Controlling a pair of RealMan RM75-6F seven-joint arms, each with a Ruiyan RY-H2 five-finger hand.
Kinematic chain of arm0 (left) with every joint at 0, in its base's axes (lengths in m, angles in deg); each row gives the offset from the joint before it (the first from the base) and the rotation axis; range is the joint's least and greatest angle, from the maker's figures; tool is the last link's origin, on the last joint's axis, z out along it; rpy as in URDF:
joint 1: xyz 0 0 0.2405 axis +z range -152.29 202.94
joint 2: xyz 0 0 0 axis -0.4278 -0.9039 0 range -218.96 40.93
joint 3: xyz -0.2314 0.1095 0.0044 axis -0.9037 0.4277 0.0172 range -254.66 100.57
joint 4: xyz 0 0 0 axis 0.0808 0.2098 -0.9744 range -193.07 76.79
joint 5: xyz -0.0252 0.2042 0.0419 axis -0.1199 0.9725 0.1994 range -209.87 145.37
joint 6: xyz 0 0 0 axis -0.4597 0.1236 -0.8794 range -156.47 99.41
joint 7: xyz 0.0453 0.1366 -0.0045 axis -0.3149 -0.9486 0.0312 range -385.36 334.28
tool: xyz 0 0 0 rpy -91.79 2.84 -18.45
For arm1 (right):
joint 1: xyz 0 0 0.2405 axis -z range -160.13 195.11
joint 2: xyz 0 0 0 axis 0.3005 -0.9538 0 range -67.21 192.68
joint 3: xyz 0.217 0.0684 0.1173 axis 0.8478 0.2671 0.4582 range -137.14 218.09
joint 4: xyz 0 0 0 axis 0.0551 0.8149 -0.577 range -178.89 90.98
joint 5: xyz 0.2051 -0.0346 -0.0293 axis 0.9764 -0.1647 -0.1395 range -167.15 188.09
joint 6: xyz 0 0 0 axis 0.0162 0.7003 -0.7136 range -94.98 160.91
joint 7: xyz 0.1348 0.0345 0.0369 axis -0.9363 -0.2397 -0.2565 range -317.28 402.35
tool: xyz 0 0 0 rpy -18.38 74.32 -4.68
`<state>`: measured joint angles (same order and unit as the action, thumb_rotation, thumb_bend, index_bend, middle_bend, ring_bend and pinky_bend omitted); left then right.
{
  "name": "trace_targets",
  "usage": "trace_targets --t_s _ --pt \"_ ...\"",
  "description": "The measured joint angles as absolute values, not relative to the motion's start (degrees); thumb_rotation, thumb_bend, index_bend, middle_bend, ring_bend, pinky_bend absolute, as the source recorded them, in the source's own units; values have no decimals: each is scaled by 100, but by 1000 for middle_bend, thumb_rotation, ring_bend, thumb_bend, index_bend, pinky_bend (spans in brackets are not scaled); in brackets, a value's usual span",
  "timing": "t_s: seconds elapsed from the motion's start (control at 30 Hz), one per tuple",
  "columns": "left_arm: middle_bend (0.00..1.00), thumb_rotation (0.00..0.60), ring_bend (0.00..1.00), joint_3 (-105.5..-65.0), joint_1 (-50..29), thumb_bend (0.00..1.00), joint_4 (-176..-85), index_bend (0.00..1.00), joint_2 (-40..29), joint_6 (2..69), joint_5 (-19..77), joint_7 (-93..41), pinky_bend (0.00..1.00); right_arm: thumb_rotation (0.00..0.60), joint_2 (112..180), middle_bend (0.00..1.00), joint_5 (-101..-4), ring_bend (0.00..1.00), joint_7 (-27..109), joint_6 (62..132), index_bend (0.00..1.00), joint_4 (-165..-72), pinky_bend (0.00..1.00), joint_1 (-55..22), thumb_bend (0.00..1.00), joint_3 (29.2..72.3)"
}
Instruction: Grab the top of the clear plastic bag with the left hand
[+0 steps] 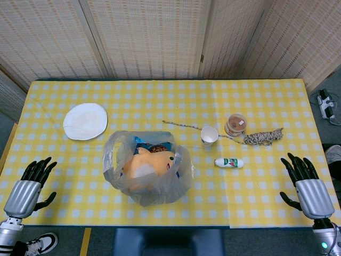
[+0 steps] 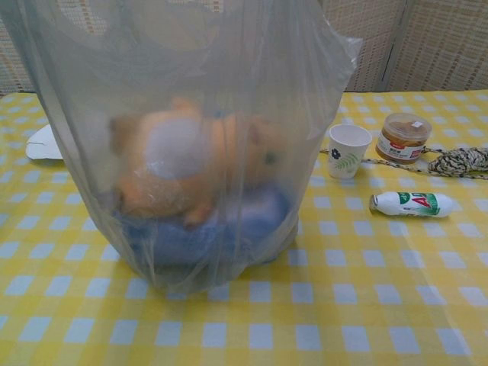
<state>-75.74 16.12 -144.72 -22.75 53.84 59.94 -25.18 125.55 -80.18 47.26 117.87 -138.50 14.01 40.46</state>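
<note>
A clear plastic bag (image 1: pixel 148 169) stands near the table's front edge, its top open, with an orange plush toy (image 1: pixel 146 162) and a blue item inside. In the chest view the bag (image 2: pixel 191 137) fills the left and middle of the picture, and its upper rim runs out of the top. My left hand (image 1: pixel 29 186) hovers above the front left corner of the table, fingers spread, holding nothing, well to the left of the bag. At the front right my right hand (image 1: pixel 306 184) hovers the same way, fingers apart and empty. Neither hand shows in the chest view.
A white plate (image 1: pixel 85 121) lies at the back left. Right of the bag are a paper cup (image 1: pixel 209 135), a small lidded jar (image 1: pixel 236 124), a coil of rope (image 1: pixel 262 137) and a small white bottle (image 1: pixel 229 162) lying on its side. The yellow checked tablecloth (image 1: pixel 256 192) covers the table.
</note>
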Motion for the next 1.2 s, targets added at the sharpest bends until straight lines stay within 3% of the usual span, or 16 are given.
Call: trace_targets --t_s 0.5,0.7,1.03,1.2 --pt "16 600 20 -7477 1455 394 -14554 36 -2319 5211 6211 -2113 41 600 12500 0 -8095 0 4618 11832 0 -13791 0 1460 276 3975" --pt "38 600 18 -7237 1210 393 -14614 58 -2630 5184 6763 -364 81 600 12437 0 -8293 0 4435 11874 0 -13732 0 1475 275 3893" --pt "38 600 0 -6880 345 343 -14565 81 -3243 5376 7788 3065 66 600 12462 0 -8482 0 4413 11904 0 -13702 0 1467 274 3832" --pt "38 600 0 -6874 -26 253 -14418 68 -3273 5746 8038 3960 29 600 12489 0 -8464 0 4479 11765 0 -13701 0 1408 275 3823"
